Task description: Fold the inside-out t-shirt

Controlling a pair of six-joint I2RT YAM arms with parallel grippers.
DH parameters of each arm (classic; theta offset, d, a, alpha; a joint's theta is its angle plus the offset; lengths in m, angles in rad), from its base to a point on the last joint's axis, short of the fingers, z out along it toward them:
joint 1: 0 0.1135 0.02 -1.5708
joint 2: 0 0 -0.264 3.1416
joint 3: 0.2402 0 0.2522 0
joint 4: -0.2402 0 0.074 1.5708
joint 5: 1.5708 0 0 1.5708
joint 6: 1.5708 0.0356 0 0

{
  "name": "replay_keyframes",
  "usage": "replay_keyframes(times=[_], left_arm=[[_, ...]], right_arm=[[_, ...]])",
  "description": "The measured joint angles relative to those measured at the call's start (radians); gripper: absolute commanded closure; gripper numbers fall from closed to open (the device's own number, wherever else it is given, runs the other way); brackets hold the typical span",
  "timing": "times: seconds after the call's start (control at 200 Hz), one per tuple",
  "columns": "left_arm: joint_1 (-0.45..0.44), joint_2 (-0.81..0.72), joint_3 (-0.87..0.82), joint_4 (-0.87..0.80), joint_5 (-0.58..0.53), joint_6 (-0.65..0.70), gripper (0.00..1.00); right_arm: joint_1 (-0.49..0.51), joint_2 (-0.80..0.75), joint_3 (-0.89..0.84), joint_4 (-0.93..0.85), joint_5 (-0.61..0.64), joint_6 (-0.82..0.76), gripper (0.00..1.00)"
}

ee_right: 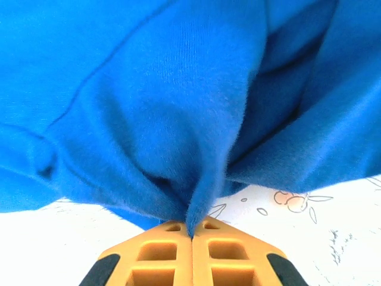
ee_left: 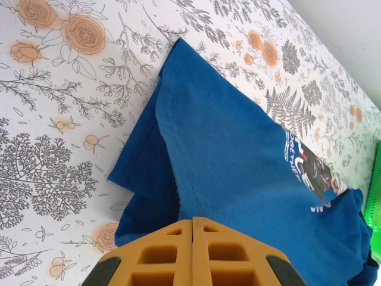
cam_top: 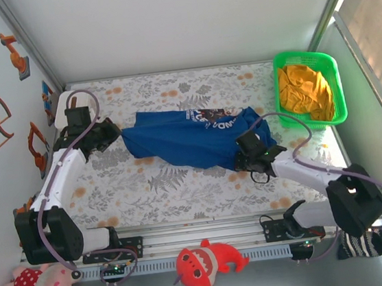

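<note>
t-shirt (cam_top: 184,140) pinched in left fingers (ee_left: 161,256), right fingers (ee_right: 226,256)

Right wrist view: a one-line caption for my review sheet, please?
Right pincer shut on a pinched fold of the blue inside-out t-shirt, floral table showing below its edge.

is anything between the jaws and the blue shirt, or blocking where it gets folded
Nothing visible. Both pairs of jaws are shut on the blue t-shirt, one at each end, over the flowered table.
</note>
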Motion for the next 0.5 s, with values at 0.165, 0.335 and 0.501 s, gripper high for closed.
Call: replay_keyframes(times=[0.165, 0.335, 0.501], left_arm=[[0.051, 0.006, 0.029, -0.019, 0.028, -0.001, 1.00], [0.119, 0.050, 0.240, -0.037, 0.105, -0.030, 1.00], [0.151, 0.078, 0.503, 0.000, 0.182, -0.114, 1.00]], right_arm=[[-0.006, -0.203, 0.098, -0.129, 0.031, -0.021, 1.00], [-0.057, -0.246, 0.445, -0.266, 0.056, -0.111, 1.00], [-0.110, -0.190, 0.829, -0.354, 0.058, -0.212, 1.00]])
